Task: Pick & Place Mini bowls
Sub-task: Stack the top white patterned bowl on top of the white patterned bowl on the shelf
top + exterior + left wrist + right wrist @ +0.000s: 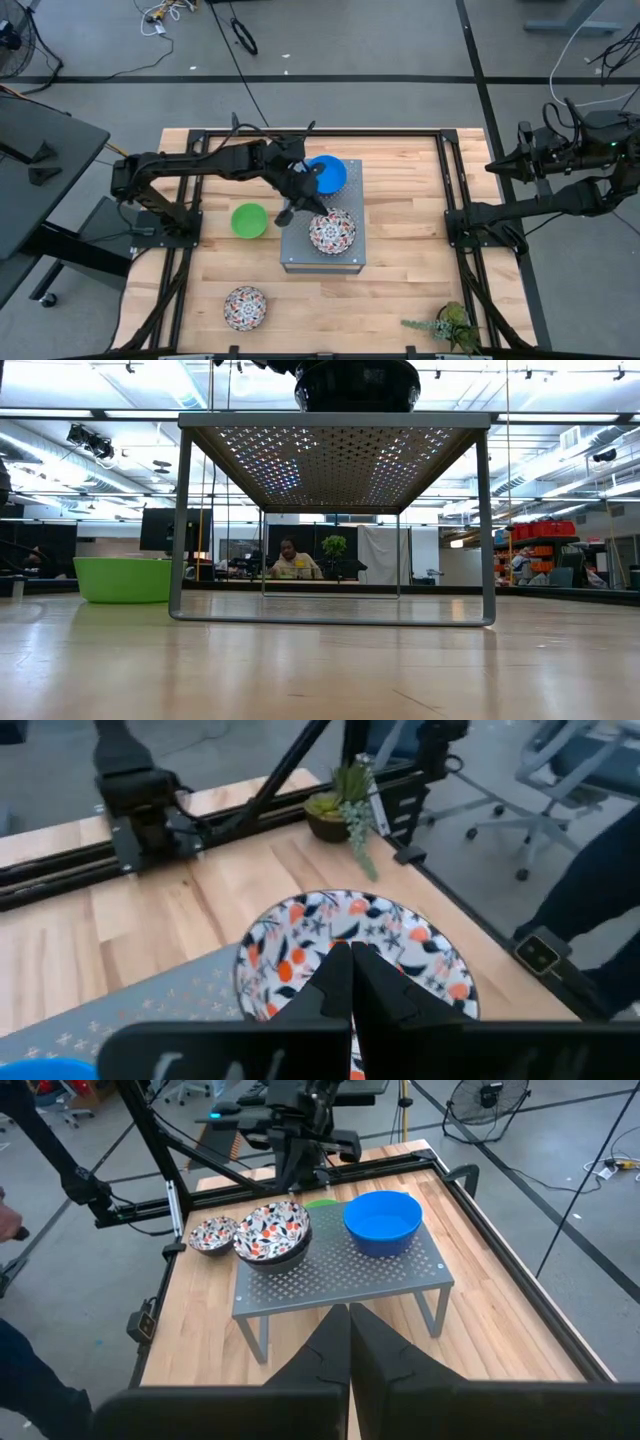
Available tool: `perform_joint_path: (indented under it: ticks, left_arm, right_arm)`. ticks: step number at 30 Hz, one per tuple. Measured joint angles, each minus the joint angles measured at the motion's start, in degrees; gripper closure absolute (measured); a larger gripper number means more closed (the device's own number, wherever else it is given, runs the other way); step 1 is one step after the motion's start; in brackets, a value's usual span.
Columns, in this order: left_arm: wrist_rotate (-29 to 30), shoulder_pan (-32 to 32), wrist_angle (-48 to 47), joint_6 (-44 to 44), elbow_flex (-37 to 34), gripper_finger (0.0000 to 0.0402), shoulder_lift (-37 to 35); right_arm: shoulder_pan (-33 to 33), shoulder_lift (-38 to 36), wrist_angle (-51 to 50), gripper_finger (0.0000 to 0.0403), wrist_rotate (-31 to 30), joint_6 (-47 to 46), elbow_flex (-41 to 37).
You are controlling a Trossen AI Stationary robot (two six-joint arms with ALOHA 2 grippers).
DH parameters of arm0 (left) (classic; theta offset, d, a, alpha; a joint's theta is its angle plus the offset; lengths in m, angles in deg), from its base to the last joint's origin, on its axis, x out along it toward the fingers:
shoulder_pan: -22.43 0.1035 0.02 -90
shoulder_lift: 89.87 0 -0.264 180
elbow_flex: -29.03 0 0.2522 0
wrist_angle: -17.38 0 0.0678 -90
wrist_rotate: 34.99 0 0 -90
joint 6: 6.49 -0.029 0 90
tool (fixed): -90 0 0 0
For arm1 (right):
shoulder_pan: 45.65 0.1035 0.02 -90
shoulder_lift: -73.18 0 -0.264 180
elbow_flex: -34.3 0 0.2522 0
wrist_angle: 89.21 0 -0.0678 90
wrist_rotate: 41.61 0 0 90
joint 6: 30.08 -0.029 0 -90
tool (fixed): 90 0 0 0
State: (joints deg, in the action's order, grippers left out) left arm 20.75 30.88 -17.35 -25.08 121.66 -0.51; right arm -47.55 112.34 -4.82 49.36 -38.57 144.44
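Left gripper [287, 213], fingers pressed together and holding nothing, hovers just above the floral bowl [332, 231] on the grey perforated stand [345, 262]. Beyond it, a blue bowl [326, 173] shares the stand. A green bowl [249, 220] and a second floral bowl [245, 308] sit on the table [400, 290]. Right gripper [493, 167], also closed, waits off the table's right edge.

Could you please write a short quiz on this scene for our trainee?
1. True or false: the blue bowl stands on the grey stand.
2. Which bowl sits on the wood beside the stand's left side? A green, B navy, C blue.
3. How many floral bowls are visible in the high view?

Key: 1 true. 2 A, the green bowl. 3 two: one on the stand, one near the table's front edge.
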Motion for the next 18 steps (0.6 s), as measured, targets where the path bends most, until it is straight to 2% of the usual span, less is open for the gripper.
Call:
perform_joint_path:
  ticks: [7, 18]
  left_arm:
    - [-2.8, 1.2, 0.3, -4.5, -2.6, 0.0401, 0.1]
    - [-4.2, 3.0, 0.2, -6.1, -5.6, 0.0401, 0.1]
  right_arm:
    - [0.0, 0.0, 0.0, 0.0400, 0.0, 0.0, 0.0]
    - [0.0, 0.0, 0.0, 0.0400, 0.0, 0.0, 0.0]
